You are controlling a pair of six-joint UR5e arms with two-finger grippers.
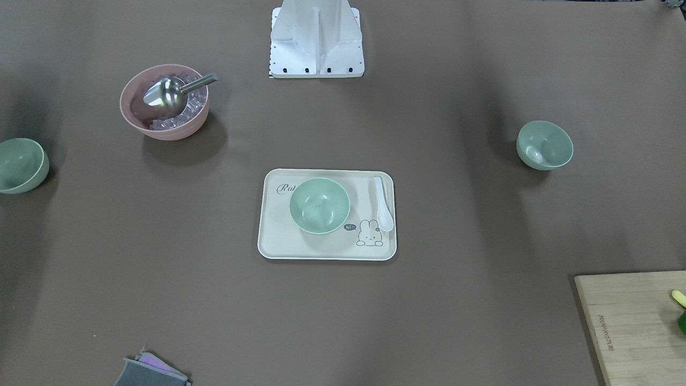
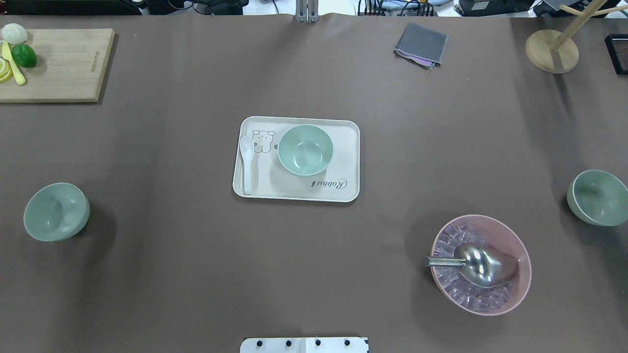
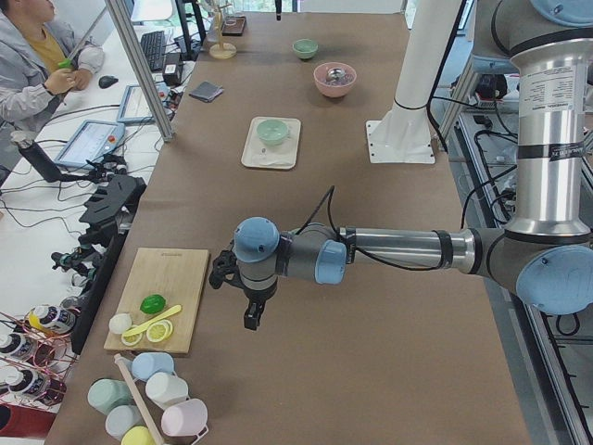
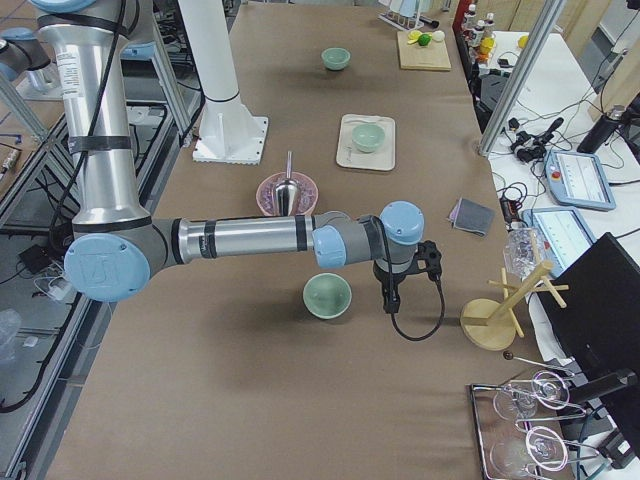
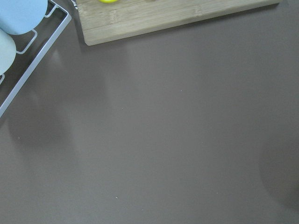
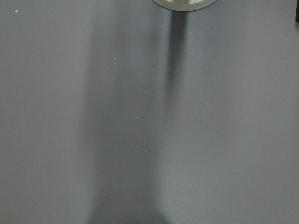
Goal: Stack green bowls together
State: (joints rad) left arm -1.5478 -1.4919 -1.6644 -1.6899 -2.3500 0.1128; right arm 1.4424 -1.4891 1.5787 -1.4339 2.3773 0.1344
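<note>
Three pale green bowls stand apart. One bowl (image 2: 305, 149) sits on the cream tray (image 2: 338, 132) at the table's middle, beside a white spoon (image 2: 247, 162). A second bowl (image 2: 56, 212) stands at the left side and a third (image 2: 598, 197) at the right edge. My left gripper (image 3: 251, 321) shows only in the exterior left view, hanging over bare table near the cutting board. My right gripper (image 4: 388, 303) shows at the top edge of the exterior left view and in the exterior right view, just beside the right bowl (image 4: 327, 295). I cannot tell whether either is open or shut.
A pink bowl (image 2: 510, 235) with ice and a metal scoop (image 2: 478, 264) stands near the right bowl. A wooden cutting board (image 2: 64, 63) with a lime lies far left, a grey cloth (image 2: 421, 44) at the far edge, and a wooden stand (image 2: 552, 51) far right.
</note>
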